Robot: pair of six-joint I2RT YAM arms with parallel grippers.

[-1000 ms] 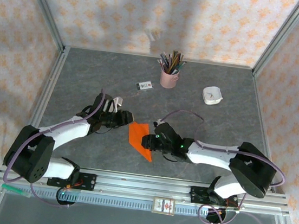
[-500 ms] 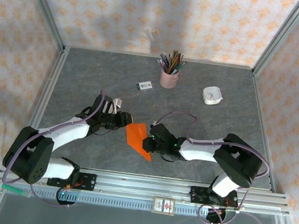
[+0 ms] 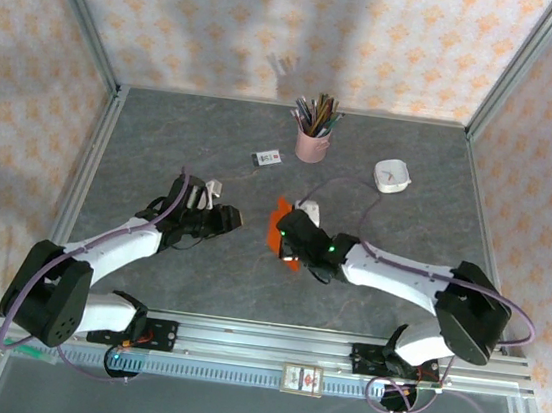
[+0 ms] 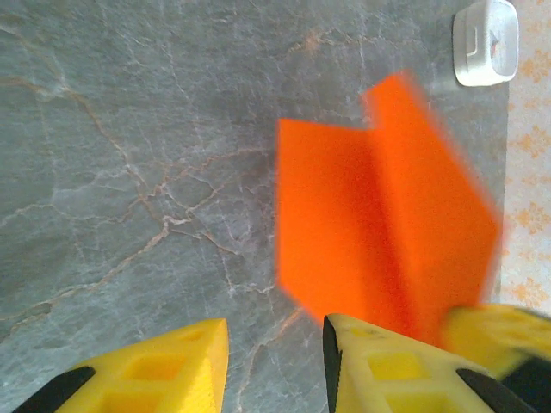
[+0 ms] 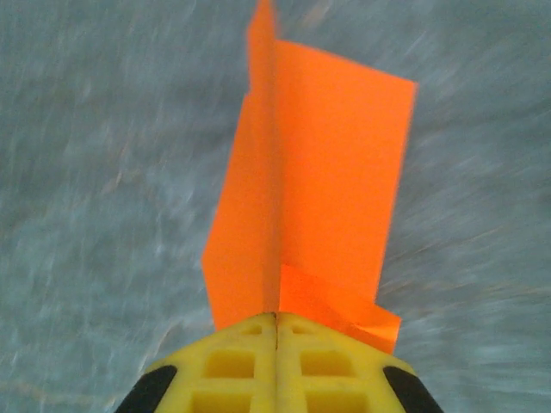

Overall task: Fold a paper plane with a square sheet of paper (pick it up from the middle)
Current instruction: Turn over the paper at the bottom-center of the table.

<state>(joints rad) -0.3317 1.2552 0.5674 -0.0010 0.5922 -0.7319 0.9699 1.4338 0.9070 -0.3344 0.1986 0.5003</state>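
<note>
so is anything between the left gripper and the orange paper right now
Nothing visible stands between them. The left gripper is open, and there is only bare table between its fingers and the folded orange paper. The right gripper is shut on the paper's near end.

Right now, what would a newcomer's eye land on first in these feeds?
The folded orange paper, bright against the grey table, is pinched in the shut right gripper near mid-table. The left gripper sits open beside it, empty. A pink pencil cup stands at the back.
</note>
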